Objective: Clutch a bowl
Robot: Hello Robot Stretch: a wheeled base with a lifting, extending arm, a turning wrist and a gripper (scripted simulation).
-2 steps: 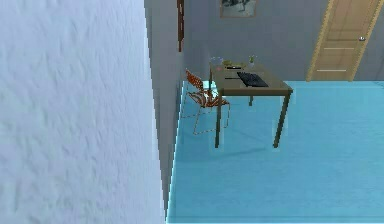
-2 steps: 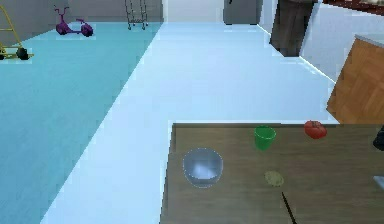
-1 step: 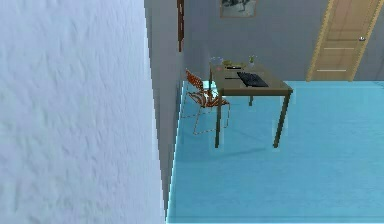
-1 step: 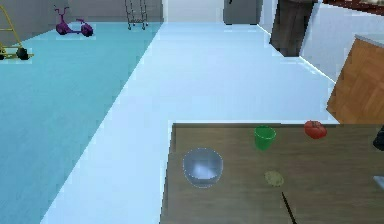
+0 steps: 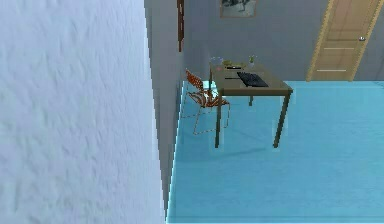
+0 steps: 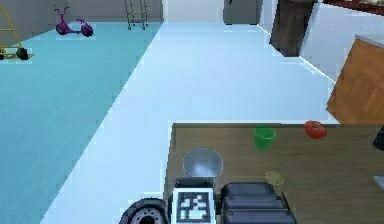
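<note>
A grey bowl (image 6: 203,163) stands on a brown table (image 6: 300,165) near its left edge, low in the arm side view. A green cup (image 6: 264,137) and a red thing (image 6: 315,129) stand farther out on the same table, and a small tan thing (image 6: 273,179) lies to the bowl's right. At the bottom edge, just below the bowl, the arm's end shows a white square with black marks (image 6: 196,206), with the gripper's dark rounded body (image 6: 145,212) left of it. Its far end cannot be made out, so I cannot tell whether it holds anything.
A pale wall (image 5: 70,110) covers the forward view's left. Beyond it stand a desk (image 5: 250,88) with dark items, a red chair (image 5: 204,95) and a wooden door (image 5: 348,38). The arm side view has a purple tricycle (image 6: 72,24), a dark cabinet (image 6: 290,25) and open floor.
</note>
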